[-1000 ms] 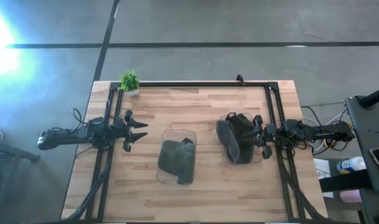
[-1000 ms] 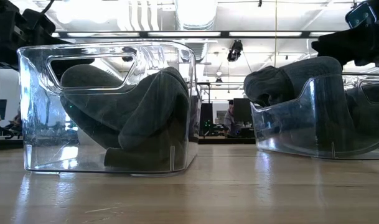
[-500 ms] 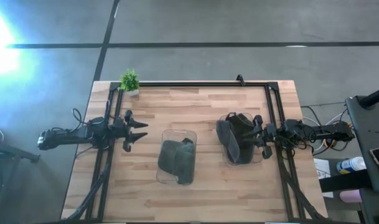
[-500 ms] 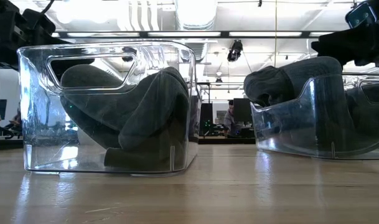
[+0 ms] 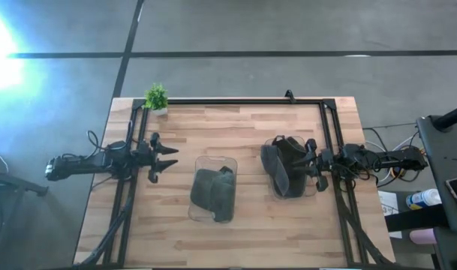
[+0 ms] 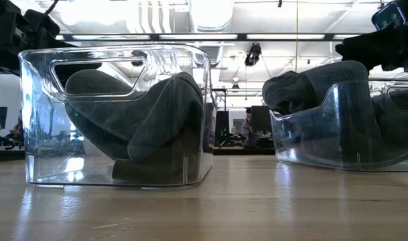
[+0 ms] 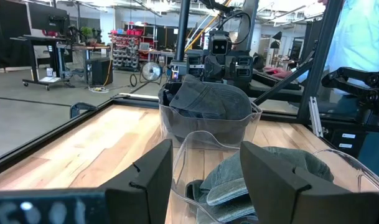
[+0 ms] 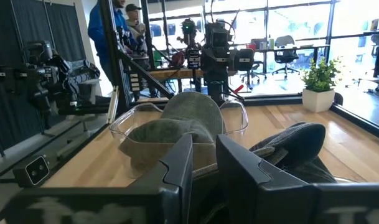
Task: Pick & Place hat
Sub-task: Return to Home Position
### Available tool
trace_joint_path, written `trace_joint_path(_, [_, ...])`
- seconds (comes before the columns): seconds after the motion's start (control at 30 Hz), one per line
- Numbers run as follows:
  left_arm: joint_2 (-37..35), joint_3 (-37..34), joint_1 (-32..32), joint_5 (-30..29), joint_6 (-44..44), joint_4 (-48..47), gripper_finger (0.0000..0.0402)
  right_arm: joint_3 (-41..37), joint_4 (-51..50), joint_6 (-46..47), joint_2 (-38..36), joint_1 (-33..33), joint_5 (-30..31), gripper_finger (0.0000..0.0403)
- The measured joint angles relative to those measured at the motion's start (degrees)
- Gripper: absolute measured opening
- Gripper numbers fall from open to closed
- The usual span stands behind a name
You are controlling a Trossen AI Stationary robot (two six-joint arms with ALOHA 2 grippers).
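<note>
Two clear plastic bins stand on the wooden table. The middle bin (image 5: 213,187) (image 6: 116,114) holds a crumpled grey hat (image 5: 211,191) (image 6: 143,124) resting on its floor. The right bin (image 5: 292,171) (image 6: 344,137) holds a darker grey hat (image 5: 282,166) (image 6: 324,84) that bulges over its rim. My left gripper (image 5: 168,160) (image 7: 206,171) is open and hovers left of the middle bin, facing it. My right gripper (image 5: 309,166) (image 8: 205,163) sits at the right bin's right rim with a narrow gap between its fingers, just above the dark hat (image 8: 295,149).
A small potted plant (image 5: 156,98) (image 8: 318,81) stands at the table's far left corner. A black frame rail (image 5: 236,101) runs along the far edge and down both sides. Bare wood lies between the bins and along the near edge. People stand beyond the table (image 8: 117,37).
</note>
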Motion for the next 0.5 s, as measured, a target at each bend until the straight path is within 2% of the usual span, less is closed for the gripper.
trace_joint_path(0.5, [0.00,0.02,0.00,0.00,0.00,-0.02,0.0181,0.02,0.00,0.00,-0.01,0.00,0.00,0.0084])
